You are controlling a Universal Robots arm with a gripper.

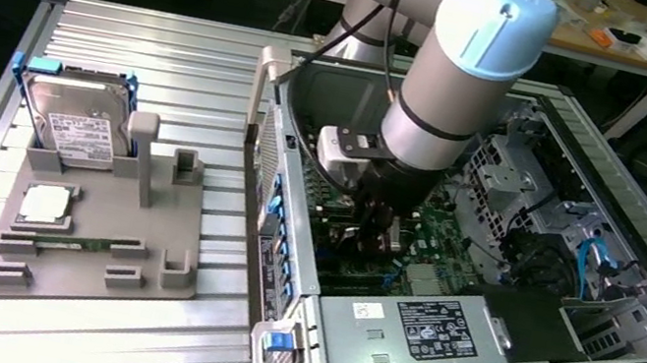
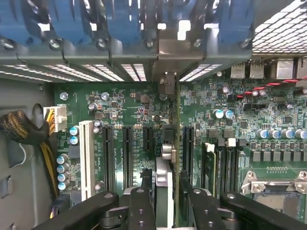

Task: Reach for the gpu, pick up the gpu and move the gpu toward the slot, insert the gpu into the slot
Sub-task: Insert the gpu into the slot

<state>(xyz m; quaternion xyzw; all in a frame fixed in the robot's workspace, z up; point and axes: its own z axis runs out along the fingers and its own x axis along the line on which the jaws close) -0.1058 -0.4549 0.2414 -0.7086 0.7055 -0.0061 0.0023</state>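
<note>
The arm reaches down into the open computer case (image 1: 502, 303), which lies on its side on the ribbed metal counter (image 1: 122, 36), and the tool (image 1: 378, 234) hangs low over the green motherboard (image 1: 428, 235). In the wrist view the tool (image 2: 166, 191) straddles the gpu (image 2: 170, 158), which stands on edge among the row of black expansion slots (image 2: 127, 155), running from between the two black fingers (image 2: 140, 206) up to the metal bracket wall at the back of the case, where its silver end (image 2: 173, 52) sits in line with the blue retaining clips (image 2: 120, 21). The card's thin green edge and a couple of silver cylindrical parts show between the fingers. The fingers stand on either side of the card with a narrow gap visible along its faces, so the jaws look slackened rather than clamped; whether any pad touches the card I cannot tell. How deep the card sits in its slot is hidden by the fingers. A long white slot (image 2: 87, 158) lies beside the black ones, and a braided cable bundle (image 2: 21, 129) curls at the case's edge. On the counter, to the exterior view's left, a grey fixture tray (image 1: 98, 252) carries a silver hard drive (image 1: 74, 123) with a white label in a blue frame.
</note>
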